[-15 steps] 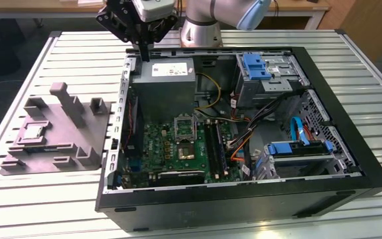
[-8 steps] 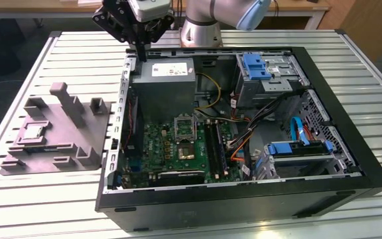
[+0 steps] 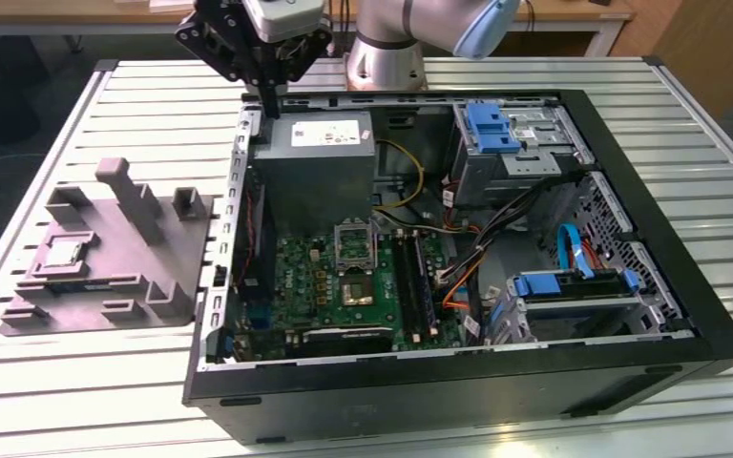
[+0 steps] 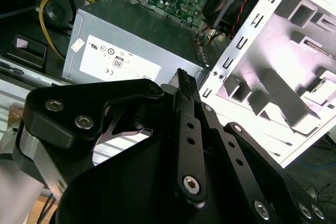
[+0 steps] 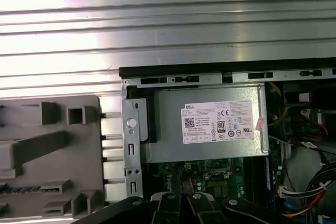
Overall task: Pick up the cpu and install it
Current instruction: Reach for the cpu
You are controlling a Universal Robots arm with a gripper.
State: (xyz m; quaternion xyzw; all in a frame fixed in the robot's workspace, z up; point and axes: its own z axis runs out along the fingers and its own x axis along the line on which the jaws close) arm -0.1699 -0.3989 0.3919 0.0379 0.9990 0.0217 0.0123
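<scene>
The cpu (image 3: 64,254) is a small silvery square lying flat in a pocket of the grey moulded tray (image 3: 112,258), at the exterior view's left beside the open computer case (image 3: 469,382). My gripper (image 3: 268,107) hangs above the case's back left corner, over the grey power supply (image 3: 322,143), far from the cpu. Its black fingers (image 4: 182,77) stand together with nothing between them. On the green motherboard (image 3: 309,277) sits the dark socket (image 3: 356,288) with its metal frame. The tray (image 5: 47,156) and power supply (image 5: 210,124) appear in the first wrist view.
The case stands on a slatted metal table (image 3: 125,95). Inside are drive cages with blue latches (image 3: 492,129), loose coloured cables (image 3: 469,258) and a yellow cable (image 3: 405,176). Upright posts (image 3: 131,196) rise from the tray. The arm's base (image 3: 386,57) stands behind the case.
</scene>
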